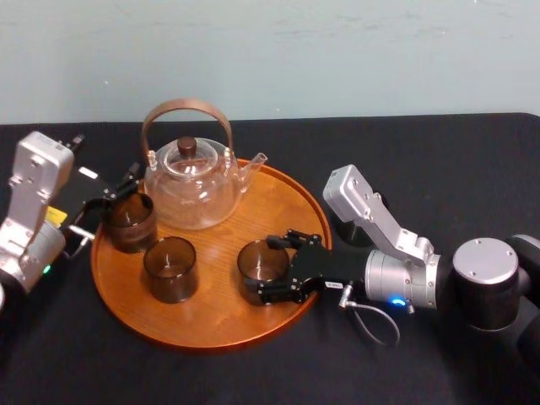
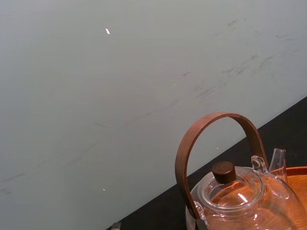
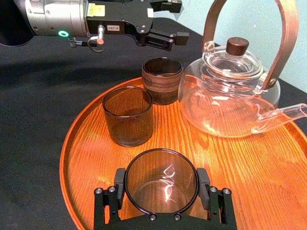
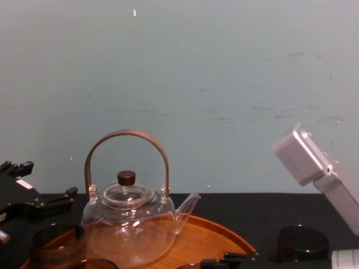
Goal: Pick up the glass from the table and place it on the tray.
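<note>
Black cloth covers the surface, and a pale wall rises behind its far edge. Nearest, the round wooden tray sits at the middle of the surface. The glass stands upright on the tray, close to its near right edge. The right gripper reaches in over the tray's right edge and is closed on the glass: one finger lies along each side of it, and in the right wrist view both pads sit against its wall. The base of the glass rests on the wood.

Just beside it, toward the tray's near left, a second glass stands upright, apart from the first. Farther back, at the tray's left edge, a third glass stands next to the teapot, which takes up the far part of the tray with its spout pointing toward the right edge. The left gripper hangs at the tray's left edge, just beside the third glass, its fingers spread and holding nothing. Off the tray, a dark cup rests on the surface by the tray's right edge, behind the right arm.
</note>
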`<action>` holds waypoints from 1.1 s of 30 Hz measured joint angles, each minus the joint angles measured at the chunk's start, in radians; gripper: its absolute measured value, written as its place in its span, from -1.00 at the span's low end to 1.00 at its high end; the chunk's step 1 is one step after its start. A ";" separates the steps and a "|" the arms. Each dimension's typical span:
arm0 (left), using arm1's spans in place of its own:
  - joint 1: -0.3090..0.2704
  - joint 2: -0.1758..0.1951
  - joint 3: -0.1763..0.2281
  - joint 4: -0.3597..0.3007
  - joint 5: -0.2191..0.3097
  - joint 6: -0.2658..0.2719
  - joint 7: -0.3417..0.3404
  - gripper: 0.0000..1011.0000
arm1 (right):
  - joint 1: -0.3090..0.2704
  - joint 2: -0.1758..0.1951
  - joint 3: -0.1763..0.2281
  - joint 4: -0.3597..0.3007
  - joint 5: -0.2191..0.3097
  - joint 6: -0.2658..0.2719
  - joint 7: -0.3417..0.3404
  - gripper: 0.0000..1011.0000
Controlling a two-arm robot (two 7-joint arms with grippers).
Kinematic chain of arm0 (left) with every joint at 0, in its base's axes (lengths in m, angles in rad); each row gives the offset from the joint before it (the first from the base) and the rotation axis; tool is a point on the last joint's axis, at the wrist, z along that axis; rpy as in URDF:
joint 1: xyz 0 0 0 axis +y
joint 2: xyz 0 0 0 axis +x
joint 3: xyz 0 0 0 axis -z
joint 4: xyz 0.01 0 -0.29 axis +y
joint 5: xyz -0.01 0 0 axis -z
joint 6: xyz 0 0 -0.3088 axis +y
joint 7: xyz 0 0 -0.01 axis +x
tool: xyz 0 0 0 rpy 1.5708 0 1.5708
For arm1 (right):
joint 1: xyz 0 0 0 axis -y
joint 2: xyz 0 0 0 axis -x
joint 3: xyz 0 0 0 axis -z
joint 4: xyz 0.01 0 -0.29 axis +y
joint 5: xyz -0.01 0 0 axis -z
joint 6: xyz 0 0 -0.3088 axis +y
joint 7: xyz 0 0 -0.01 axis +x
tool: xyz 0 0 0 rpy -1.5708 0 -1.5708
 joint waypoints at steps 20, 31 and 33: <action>0.000 0.000 0.000 0.000 0.000 0.000 0.000 0.98 | 0.000 0.002 -0.001 0.001 0.000 0.004 0.001 0.98; 0.000 0.000 0.000 0.000 0.000 0.000 0.000 0.98 | -0.012 0.022 0.013 -0.020 0.019 0.000 0.023 0.98; 0.000 0.000 0.000 0.000 0.000 0.000 0.000 0.98 | -0.018 0.032 0.018 -0.029 0.024 0.000 0.027 0.98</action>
